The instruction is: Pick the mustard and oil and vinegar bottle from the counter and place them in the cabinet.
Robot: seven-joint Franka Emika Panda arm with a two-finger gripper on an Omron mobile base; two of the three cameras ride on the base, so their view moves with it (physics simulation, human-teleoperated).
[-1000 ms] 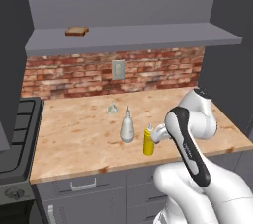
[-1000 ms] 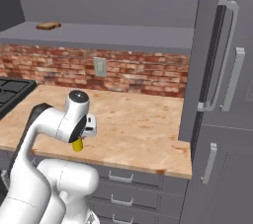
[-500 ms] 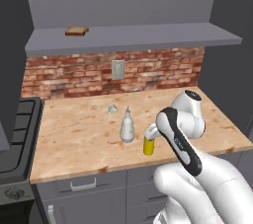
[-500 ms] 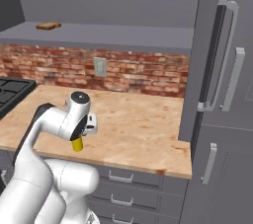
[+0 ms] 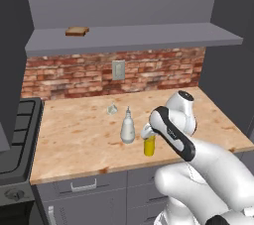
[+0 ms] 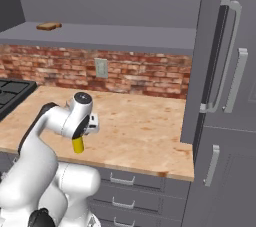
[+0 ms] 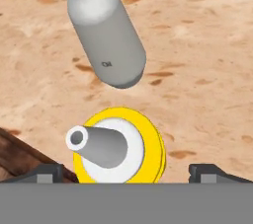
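hovering spread-wide over the mustard [image 7: 118, 149], the gripper [image 7: 127, 171] is lining up the first pick; next it likely needs to sink and pinch, sparing the oil and vinegar bottle [image 7: 106, 35] nearby.

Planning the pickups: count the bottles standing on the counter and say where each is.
2. The mustard stands near the counter's front edge, right under the hand. The oil and vinegar bottle stands just beside it, toward the stove. The arm may hide others.

Even, flat light all round, no glare; the bench [image 5: 89, 135] carries only faint soft shadows, and everything looks sharp, unblurred.
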